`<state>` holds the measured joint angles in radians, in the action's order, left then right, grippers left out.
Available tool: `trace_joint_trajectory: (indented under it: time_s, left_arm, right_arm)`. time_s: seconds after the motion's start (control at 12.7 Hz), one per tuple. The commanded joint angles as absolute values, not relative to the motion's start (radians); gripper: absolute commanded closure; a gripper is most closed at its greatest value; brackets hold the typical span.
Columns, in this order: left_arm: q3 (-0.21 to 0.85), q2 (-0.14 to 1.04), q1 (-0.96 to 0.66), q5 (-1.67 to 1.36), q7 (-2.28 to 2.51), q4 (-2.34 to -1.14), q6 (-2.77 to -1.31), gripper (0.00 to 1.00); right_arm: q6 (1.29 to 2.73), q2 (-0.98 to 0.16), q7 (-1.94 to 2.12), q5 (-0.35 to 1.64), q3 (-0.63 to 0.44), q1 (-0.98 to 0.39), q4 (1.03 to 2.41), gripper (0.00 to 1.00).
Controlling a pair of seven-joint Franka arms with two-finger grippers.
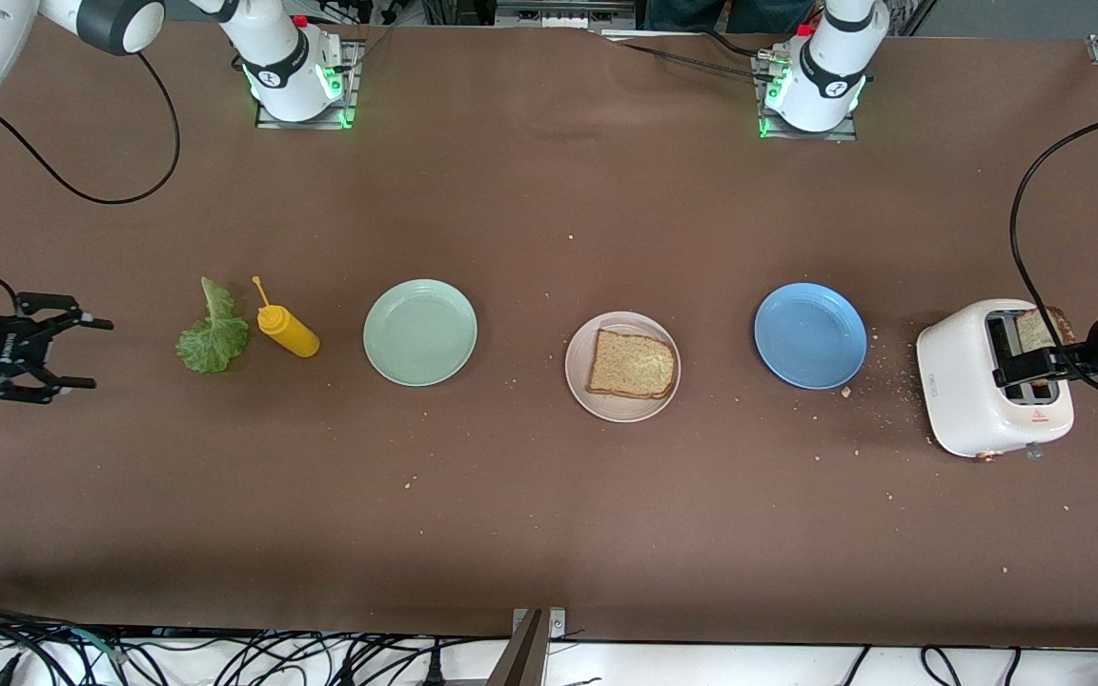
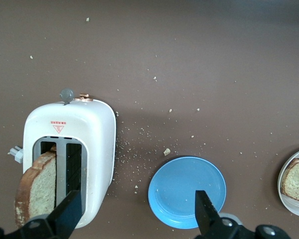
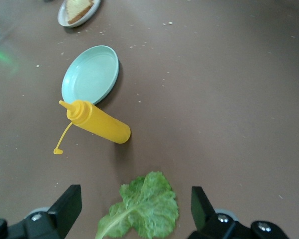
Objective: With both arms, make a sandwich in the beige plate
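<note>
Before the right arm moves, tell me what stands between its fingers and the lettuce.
Nothing visible: the open right gripper is at the right arm's end of the table, with only bare table before the lettuce leaf. The yellow bottle lies past it.

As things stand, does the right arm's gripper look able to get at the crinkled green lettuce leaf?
Probably yes. The right gripper is open and hovers toward its own end of the table, facing the crinkled green lettuce leaf. Nothing lies between; the yellow squeeze bottle lies beside the leaf, toward the left arm's end.

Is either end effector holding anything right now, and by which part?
Nothing is held. The left end effector hangs open over the toaster and its bread slice; the right end effector is open near the lettuce.
</note>
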<state>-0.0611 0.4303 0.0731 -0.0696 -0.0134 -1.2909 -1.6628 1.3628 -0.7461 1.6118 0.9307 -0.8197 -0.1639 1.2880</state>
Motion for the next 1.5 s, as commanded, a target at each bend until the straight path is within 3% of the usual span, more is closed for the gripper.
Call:
trace_joint_trajectory:
  time_s: [0.0,0.16,0.32,0.39,1.18,1.42]
  left_arm:
    - [-0.055,0.428,0.072,-0.041,0.0,-1.284,-1.66,0.0]
    - [-0.055,0.428,0.072,-0.041,-0.002,-1.285,-1.66,0.0]
    - [-0.055,0.428,0.072,-0.041,-0.002,-1.285,-1.66,0.0]
    - [-0.055,0.428,0.072,-0.041,-0.002,-1.285,-1.66,0.0]
    - [-0.055,0.43,0.072,-0.041,-0.002,-1.287,-1.661,0.0]
    - [-0.055,0.43,0.072,-0.041,-0.002,-1.287,-1.661,0.0]
  right_arm:
    - [1.336,-0.739,1.409,0.852,-0.885,-0.204,1.169,0.02]
    - [1.335,-0.716,1.245,0.786,-0.999,-0.321,1.16,0.02]
    - [1.333,-0.719,1.126,0.767,-1.185,-0.493,1.173,0.02]
    - [1.341,-0.721,1.126,0.767,-1.219,-0.53,1.202,0.02]
    - [1.344,-0.726,1.008,0.752,-1.226,-0.564,1.213,0.02]
    - [1.361,-0.718,0.859,0.652,-1.168,-0.581,1.209,0.02]
